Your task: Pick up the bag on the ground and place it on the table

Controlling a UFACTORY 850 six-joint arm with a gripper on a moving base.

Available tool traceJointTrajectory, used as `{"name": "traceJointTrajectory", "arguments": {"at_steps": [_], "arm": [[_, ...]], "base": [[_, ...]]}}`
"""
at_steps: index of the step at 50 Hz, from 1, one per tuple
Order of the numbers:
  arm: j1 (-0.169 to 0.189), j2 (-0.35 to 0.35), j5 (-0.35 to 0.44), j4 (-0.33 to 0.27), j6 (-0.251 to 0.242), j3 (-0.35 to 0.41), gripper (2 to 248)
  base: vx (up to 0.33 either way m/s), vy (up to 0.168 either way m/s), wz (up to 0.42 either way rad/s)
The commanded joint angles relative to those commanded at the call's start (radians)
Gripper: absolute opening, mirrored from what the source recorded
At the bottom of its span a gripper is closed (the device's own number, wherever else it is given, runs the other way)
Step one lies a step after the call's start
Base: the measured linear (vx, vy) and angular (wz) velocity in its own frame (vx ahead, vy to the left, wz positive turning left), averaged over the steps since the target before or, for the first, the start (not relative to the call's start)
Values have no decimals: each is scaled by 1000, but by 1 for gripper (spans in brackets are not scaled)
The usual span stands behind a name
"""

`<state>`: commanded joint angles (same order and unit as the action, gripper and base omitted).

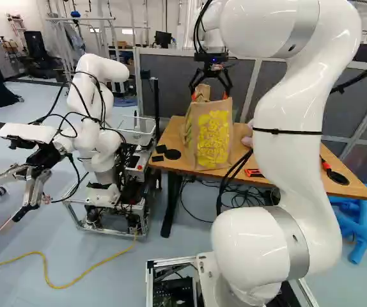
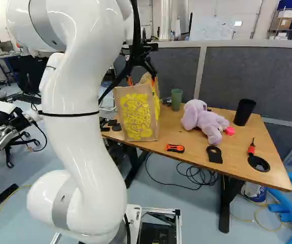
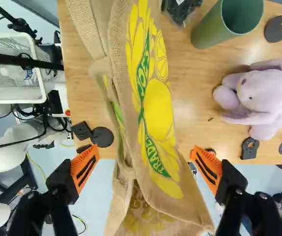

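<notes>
My gripper (image 1: 210, 95) is open above the table (image 2: 197, 145), fingers spread on either side of the bag (image 2: 140, 114)'s top. I can't make out whether either orange pad (image 3: 85, 166) brushes the cloth. The bag stands upright on the wood, its foot close to the near edge; in the wrist view I can't see that foot. My arm (image 1: 292, 115) covers part of the table in the left base view and hides most of the plush (image 2: 204, 121). The wrist view cuts off the plush and the cup (image 2: 176, 99). I see wood between bag and plush, with the cup near the bag, farther back. The cutter (image 2: 175, 148) lies near the front edge. Black discs (image 1: 172, 154) sit just beside the bag, toward another robot (image 1: 97, 121).
</notes>
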<state>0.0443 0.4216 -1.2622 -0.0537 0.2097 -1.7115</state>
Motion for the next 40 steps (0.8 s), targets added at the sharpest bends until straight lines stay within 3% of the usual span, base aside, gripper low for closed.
{"name": "traceJointTrajectory", "arguments": {"at_steps": [40], "arm": [[-1,-58,-140,0,0,-64,247]], "base": [[0,0,0]]}}
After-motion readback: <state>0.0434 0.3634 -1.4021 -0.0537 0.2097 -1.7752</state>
